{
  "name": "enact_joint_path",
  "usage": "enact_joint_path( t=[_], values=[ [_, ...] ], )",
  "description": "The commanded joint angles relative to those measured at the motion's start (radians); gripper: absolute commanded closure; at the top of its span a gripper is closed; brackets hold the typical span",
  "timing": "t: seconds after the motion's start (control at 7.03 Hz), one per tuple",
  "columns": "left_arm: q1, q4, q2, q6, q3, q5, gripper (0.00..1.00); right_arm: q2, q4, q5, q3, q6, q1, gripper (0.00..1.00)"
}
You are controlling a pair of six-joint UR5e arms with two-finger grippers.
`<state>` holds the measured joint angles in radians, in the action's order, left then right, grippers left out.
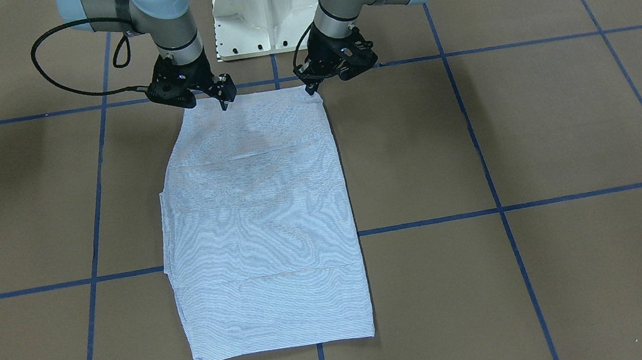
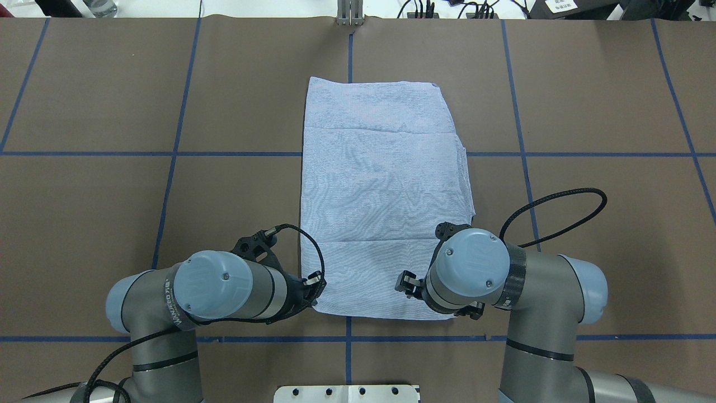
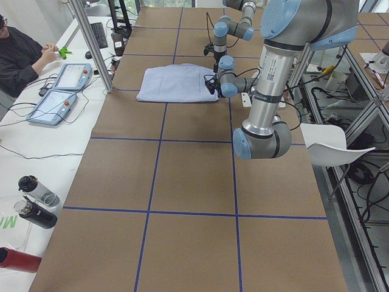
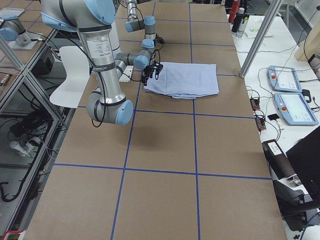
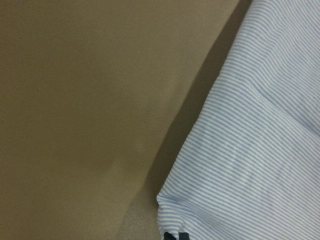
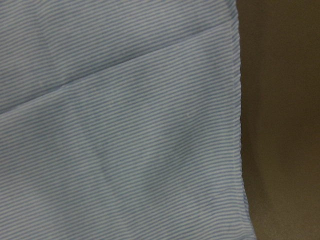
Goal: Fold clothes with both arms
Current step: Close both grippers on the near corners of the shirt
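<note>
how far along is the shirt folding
Done: the shirt lies flat as a long narrow rectangle, with no sleeves sticking out. In hand: the left gripper and right gripper sit at the two corners of the end nearest the robot; the left appears to have pinched the cloth, the right is still open. Left: probably folding that end over toward the far end, since the shirt is at full length.

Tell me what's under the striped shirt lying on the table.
The shirt lies flat on the brown table. Two blue tape lines run under it and come out the opposite sides. Whatever else lies beneath the cloth is covered and cannot be seen.
</note>
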<state>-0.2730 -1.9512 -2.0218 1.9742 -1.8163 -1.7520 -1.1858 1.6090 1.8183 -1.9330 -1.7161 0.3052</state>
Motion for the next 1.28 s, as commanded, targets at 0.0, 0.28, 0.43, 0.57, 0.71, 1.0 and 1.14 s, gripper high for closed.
enact_joint_path(
  t=[0.0, 0.28, 0.43, 0.57, 0.71, 1.0, 1.14],
  values=[
    [0.0, 0.0, 0.0, 0.0, -0.001, 0.0, 1.0, -0.014, -0.001, -0.001, 0.003, 0.0, -0.005, 0.0],
    [0.0, 0.0, 0.0, 0.0, -0.003, 0.002, 1.0, -0.015, -0.001, -0.001, 0.014, 0.0, -0.009, 0.0],
    [0.0, 0.0, 0.0, 0.0, -0.003, 0.002, 1.0, -0.015, -0.003, -0.002, 0.031, 0.001, -0.014, 0.0],
    [-0.002, 0.0, 0.0, 0.0, -0.002, 0.002, 1.0, -0.012, -0.003, -0.001, 0.038, 0.001, -0.014, 0.0],
    [-0.002, 0.0, 0.0, 0.0, -0.003, 0.002, 1.0, -0.012, -0.003, -0.001, 0.04, 0.001, -0.015, 0.0],
    [-0.002, 0.0, 0.0, 0.0, -0.003, 0.002, 1.0, -0.014, -0.001, 0.001, 0.04, 0.003, -0.017, 0.0],
    [-0.002, 0.0, 0.0, 0.0, -0.003, 0.003, 1.0, -0.014, -0.001, 0.001, 0.04, 0.003, -0.017, 0.0]
  ],
)
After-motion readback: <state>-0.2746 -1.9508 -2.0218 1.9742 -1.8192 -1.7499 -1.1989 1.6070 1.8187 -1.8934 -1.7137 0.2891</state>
